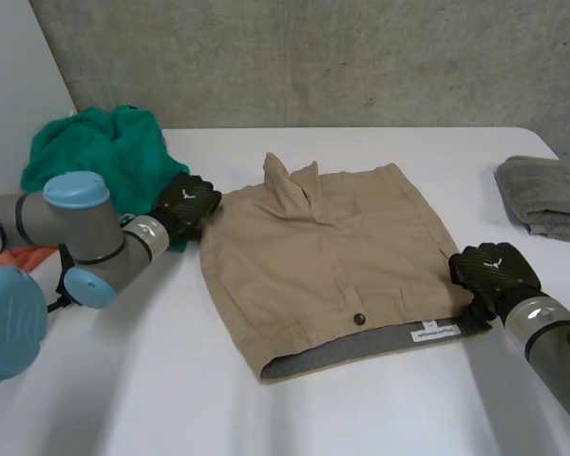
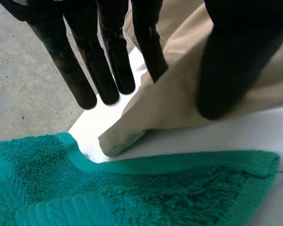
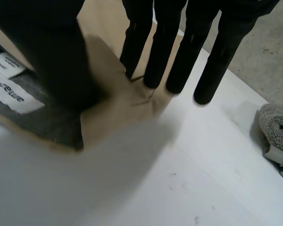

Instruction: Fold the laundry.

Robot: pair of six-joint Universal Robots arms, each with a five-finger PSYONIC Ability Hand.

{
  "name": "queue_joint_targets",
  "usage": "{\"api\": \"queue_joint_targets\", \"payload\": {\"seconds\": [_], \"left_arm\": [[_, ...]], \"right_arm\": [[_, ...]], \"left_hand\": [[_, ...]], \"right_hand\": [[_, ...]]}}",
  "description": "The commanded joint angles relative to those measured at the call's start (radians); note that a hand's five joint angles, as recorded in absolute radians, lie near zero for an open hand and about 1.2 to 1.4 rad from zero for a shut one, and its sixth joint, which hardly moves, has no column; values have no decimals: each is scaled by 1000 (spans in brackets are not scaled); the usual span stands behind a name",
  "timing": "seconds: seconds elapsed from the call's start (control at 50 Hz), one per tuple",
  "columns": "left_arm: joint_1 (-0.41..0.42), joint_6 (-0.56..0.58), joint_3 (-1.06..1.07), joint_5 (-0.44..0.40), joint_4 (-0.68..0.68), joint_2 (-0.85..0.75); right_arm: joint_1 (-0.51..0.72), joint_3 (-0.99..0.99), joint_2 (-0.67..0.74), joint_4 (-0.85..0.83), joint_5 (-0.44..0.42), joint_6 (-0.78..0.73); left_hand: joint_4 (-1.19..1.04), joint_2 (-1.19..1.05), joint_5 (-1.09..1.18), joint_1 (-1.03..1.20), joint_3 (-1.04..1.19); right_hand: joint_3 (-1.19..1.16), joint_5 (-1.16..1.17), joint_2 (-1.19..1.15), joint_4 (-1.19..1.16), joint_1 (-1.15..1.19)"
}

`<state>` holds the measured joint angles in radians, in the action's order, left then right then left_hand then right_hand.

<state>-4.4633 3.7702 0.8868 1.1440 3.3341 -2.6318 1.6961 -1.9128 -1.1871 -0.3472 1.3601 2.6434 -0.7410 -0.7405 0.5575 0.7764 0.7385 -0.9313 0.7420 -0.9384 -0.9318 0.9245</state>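
The left hand (image 1: pixel 186 203) pinches the shorts' (image 1: pixel 323 256) left corner between fingers and thumb. The right hand (image 1: pixel 492 272) likewise pinches the waistband's right corner.

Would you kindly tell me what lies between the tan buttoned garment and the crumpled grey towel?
Nothing but bare white table separates the tan buttoned garment from the crumpled grey towel; the head and right wrist views both show it.
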Motion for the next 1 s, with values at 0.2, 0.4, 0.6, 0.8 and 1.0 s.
{"api": "queue_joint_targets", "payload": {"seconds": [0.2,0.4,0.6,0.8,1.0], "left_arm": [[87,62,193,237,65,231],[217,-10,559,252,59,570],[401,-121,681,279,64,605],[415,-122,652,425,59,576],[409,-129,658,422,59,633]], "right_arm": [[-10,173,-3,-62,51,-123],[0,651,205,-62,88,-174],[2,1021,549,-95,66,-161],[4,801,309,77,194,-155],[17,398,-84,414,130,84]], "left_hand": [[-655,-656,664,620,658],[-655,-656,664,620,658],[-655,-656,664,620,658],[-655,-656,664,620,658],[-655,-656,664,620,658]], "right_hand": [[-465,480,-458,-465,472],[-465,480,-458,-465,472],[-465,480,-458,-465,472],[757,-742,764,757,-750],[757,-742,764,757,-750]]}}
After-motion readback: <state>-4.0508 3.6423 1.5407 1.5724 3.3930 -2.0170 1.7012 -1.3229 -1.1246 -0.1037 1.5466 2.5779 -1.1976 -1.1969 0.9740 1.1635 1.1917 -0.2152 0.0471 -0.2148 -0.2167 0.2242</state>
